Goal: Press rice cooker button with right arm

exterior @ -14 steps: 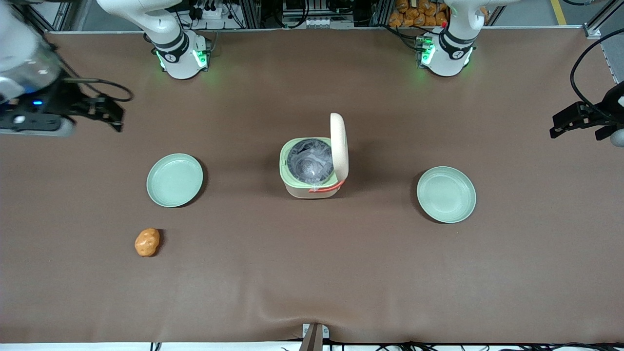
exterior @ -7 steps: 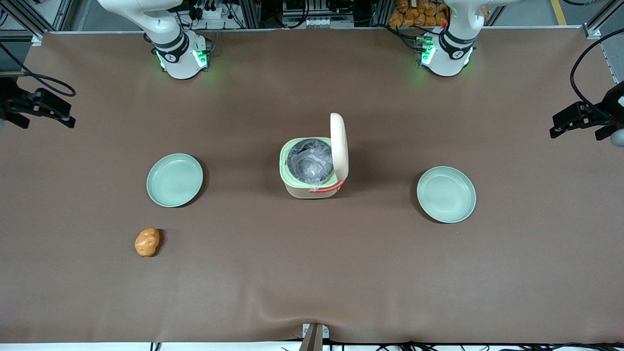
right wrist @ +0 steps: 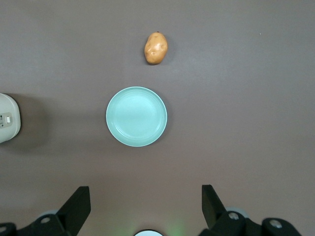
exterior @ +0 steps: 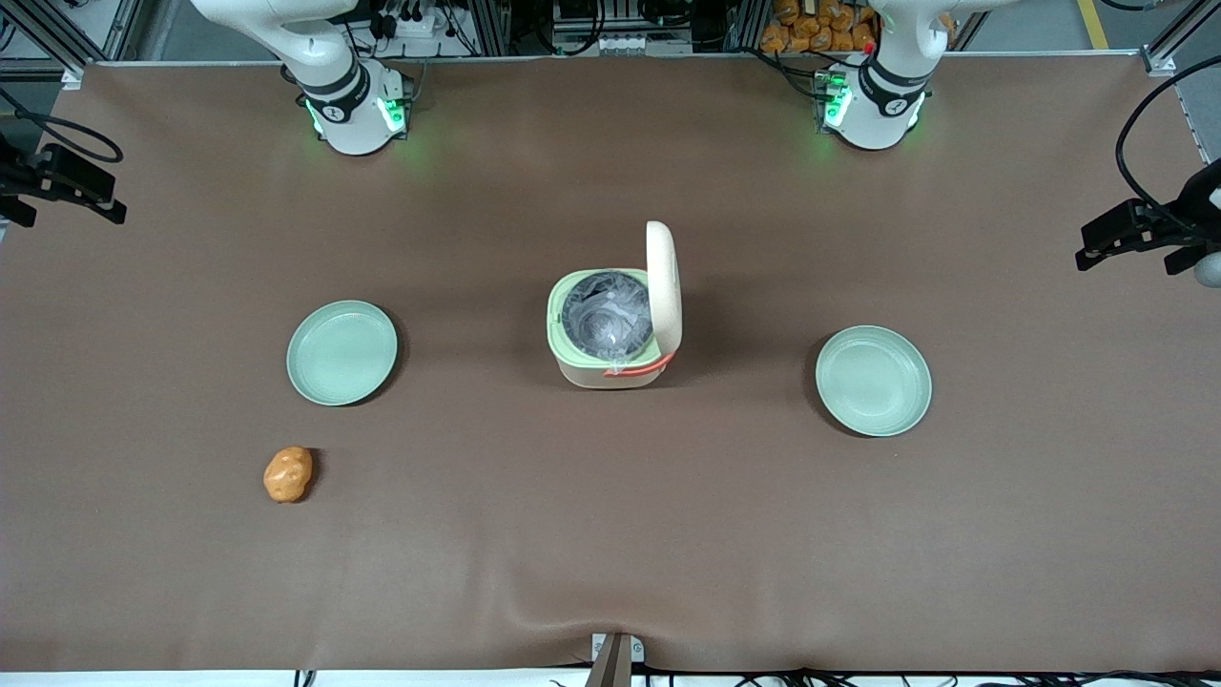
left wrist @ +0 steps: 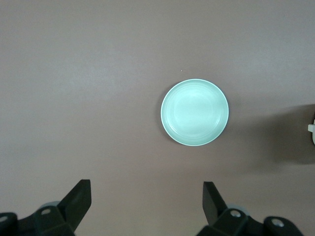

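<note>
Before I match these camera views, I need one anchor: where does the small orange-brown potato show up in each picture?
Front view: the small orange-brown potato lies on the brown table, nearer the camera than the mint-green plate at the working arm's end.
Right wrist view: the potato lies beside the same plate, apart from it, seen past the open gripper.
Left wrist view: not in it.
Shared landmark: that plate.

We see only a sliver of the rice cooker (right wrist: 8, 118) in the right wrist view, the rest cut off by the frame edge. The gripper (right wrist: 145, 206) shows only its fingers (right wrist: 78, 204) there. Cooker's button: can't tell.
</note>
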You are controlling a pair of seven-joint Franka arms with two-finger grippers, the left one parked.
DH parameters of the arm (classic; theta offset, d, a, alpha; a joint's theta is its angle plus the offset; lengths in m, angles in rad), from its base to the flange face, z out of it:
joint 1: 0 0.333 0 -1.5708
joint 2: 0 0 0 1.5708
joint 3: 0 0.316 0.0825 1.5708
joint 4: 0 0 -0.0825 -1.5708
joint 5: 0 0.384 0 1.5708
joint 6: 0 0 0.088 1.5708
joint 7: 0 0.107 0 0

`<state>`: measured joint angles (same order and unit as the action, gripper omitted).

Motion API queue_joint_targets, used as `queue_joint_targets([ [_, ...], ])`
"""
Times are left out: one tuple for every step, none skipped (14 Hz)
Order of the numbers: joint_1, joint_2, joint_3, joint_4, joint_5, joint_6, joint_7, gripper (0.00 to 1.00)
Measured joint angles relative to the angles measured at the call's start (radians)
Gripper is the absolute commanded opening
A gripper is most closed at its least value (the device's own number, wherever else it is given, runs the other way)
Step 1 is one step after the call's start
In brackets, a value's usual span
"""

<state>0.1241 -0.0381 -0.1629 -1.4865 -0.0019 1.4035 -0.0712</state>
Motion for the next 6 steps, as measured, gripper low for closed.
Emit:
queue_joint_targets([
  [0.0,-0.005,0.0,0.0,0.001,-0.003,-0.005,1.0],
  [0.0,-0.009,0.0,0.0,0.002,-0.005,-0.017,1.0],
  [0.0,-0.011,0.0,0.001,0.004,-0.006,-0.027,1.0],
  [0.0,-0.011,0.0,0.007,0.006,-0.006,-0.035,1.0],
  [0.0,-0.012,0.0,0.016,0.008,-0.006,-0.038,1.0],
  [0.0,-0.012,0.0,0.023,0.009,-0.006,-0.039,1.0],
])
